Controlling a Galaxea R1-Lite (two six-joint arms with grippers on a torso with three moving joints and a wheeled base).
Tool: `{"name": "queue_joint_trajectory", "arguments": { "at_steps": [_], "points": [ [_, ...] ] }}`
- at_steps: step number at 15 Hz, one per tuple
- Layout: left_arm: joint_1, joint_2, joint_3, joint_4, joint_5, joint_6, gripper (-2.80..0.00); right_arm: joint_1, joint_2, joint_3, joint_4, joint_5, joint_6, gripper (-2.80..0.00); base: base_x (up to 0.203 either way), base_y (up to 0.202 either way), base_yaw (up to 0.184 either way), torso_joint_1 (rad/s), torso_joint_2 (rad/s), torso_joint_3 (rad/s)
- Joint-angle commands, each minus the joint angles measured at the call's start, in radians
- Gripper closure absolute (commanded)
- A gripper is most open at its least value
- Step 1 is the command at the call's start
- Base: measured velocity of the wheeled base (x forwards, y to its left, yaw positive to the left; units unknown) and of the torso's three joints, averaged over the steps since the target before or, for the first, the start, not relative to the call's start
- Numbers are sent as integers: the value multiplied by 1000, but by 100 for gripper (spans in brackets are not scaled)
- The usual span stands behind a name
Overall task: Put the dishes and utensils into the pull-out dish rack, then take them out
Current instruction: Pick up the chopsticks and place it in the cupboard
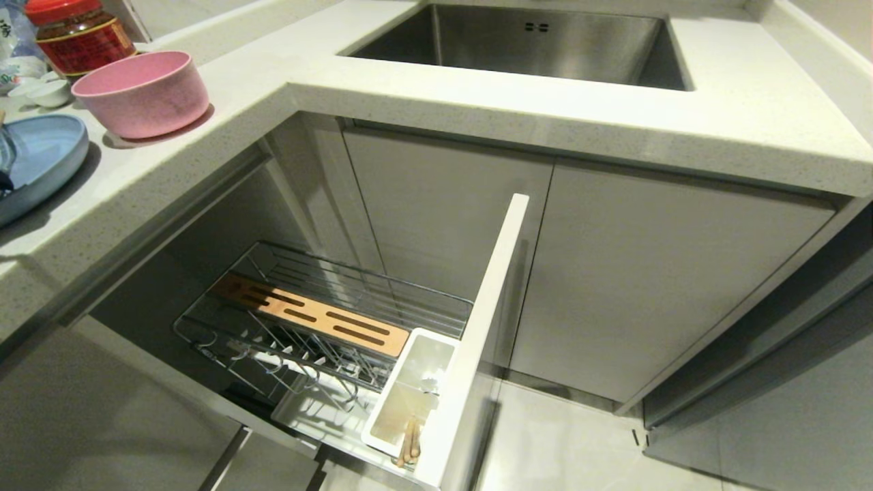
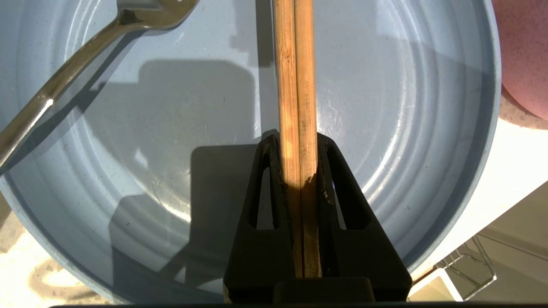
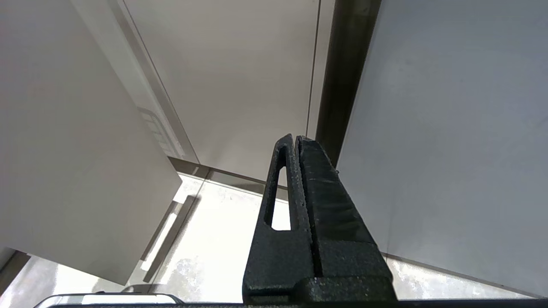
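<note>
In the left wrist view my left gripper [image 2: 296, 141] is shut on a pair of wooden chopsticks [image 2: 295, 77], just above the light-blue plate [image 2: 385, 128]. A silver fork [image 2: 64, 81] lies in that plate. The plate [image 1: 41, 160] and the pink bowl [image 1: 140, 92] stand on the counter at the left. The pull-out dish rack [image 1: 225, 341] is drawn out below, with its wood board [image 1: 310, 315] and white utensil bin [image 1: 409, 392]. More chopsticks [image 1: 409, 443] stand in the bin. My right gripper [image 3: 295, 139] is shut and empty, parked beside cabinet fronts.
The rack's white cabinet front [image 1: 477, 327] juts out into the floor space. A steel sink [image 1: 532, 41] is set in the counter behind. A red-lidded jar [image 1: 82, 34] and small white dishes [image 1: 48, 92] stand behind the bowl.
</note>
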Motion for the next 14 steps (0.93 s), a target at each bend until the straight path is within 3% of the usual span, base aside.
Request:
{"name": "queue_joint_trajectory", "arguments": {
  "at_steps": [1,7,10,12,14],
  "points": [
    [0,-8,-1,6,4,-3,0,0,-1,26,0,0,0,0,0,0,0,0,0,0],
    [0,-130,-9,-38,26,-12,0,0,-1,26,-1,0,0,0,0,0,0,0,0,0],
    [-18,-222,-5,-130,25,-14,0,0,-1,26,-1,0,0,0,0,0,0,0,0,0],
    [-102,-263,-2,-154,13,-36,0,0,-1,26,-1,0,0,0,0,0,0,0,0,0],
    [-243,-289,0,-158,-16,-74,0,0,-1,26,-1,0,0,0,0,0,0,0,0,0]
  ]
}}
